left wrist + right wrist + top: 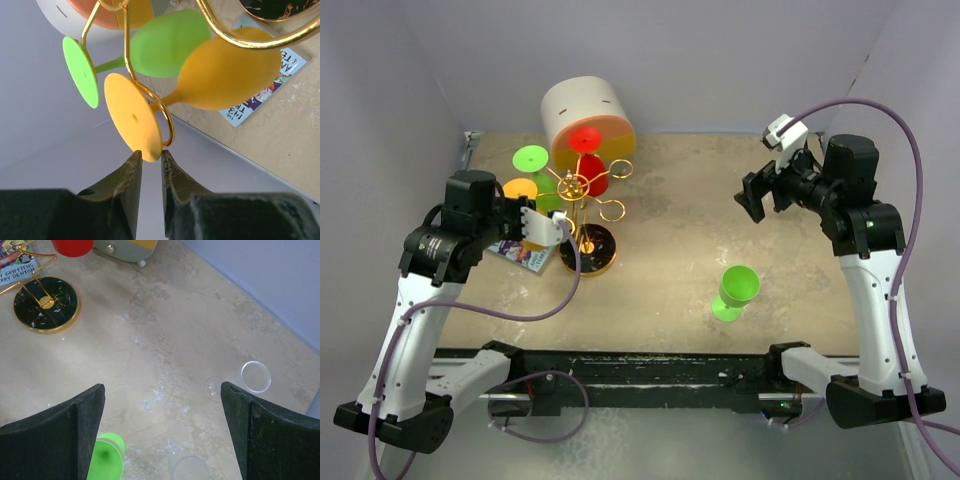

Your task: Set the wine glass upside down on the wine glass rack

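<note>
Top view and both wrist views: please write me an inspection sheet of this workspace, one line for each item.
Surface: beige table, scuffed, white specks.
Job's things: rack at left, with hung green glass, orange glass and red glass upside down on it; standing green glass upright at right.
Clutter: cream cylinder behind rack; book by its base; two clear glasses standing upright.
Grippers: left gripper at the orange glass's foot, fingers nearly together, grip unclear; right gripper open, empty.
Cables: purple left cable loops low by rack; right cable arcs overhead.
Surroundings: grey walls; nothing else seen.
</note>
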You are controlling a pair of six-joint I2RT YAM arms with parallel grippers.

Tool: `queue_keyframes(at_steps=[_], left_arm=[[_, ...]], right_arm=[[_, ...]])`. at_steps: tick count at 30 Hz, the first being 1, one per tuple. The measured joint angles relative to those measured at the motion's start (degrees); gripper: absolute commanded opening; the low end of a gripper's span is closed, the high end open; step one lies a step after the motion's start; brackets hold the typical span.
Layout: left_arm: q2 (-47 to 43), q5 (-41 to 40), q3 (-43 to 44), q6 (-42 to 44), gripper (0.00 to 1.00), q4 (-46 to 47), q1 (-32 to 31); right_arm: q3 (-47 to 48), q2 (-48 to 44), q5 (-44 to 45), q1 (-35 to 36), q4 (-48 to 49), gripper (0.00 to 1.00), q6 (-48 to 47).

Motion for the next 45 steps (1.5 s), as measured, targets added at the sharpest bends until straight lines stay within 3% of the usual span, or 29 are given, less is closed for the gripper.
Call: queue_keyframes(at_steps=[15, 20, 27, 35, 37, 45], left_arm=[[-0.5, -3.8, -0.9, 1.9, 0.37, -2.0, 0.0], [-0.6, -4.2, -0.5, 1.8, 0.50, -3.0, 0.0], [-0.6, -4.3, 1.9, 1.2, 0.60, -5.6, 0.2], [-0.6, -3.7, 7.4, -1.6, 0.85, -9.2, 1.3], [-0.6, -3.4, 9.0, -2.7, 0.99, -9.8, 1.4], [1.0, 2.4, 20.3, -12.6, 0.99, -10.0, 1.6]], right_arm=[[-1.0, 0.0, 0.8, -0.2, 0.0, 1.00, -0.2], [-2.1, -0.5, 1.7, -0.6, 0.3, 1.00, -0.6], [-4.7, -1.9, 2.9, -0.8, -0.1, 1.00, -2.2], [-4.7, -2.5, 3.5, -1.4, -0.1, 1.00, -2.9], [-4.7, -2.6, 4.2, -1.9, 0.0, 1.00, -2.8], [-5.8, -2.4, 10.1, -6.1, 2.5, 0.99, 0.9]])
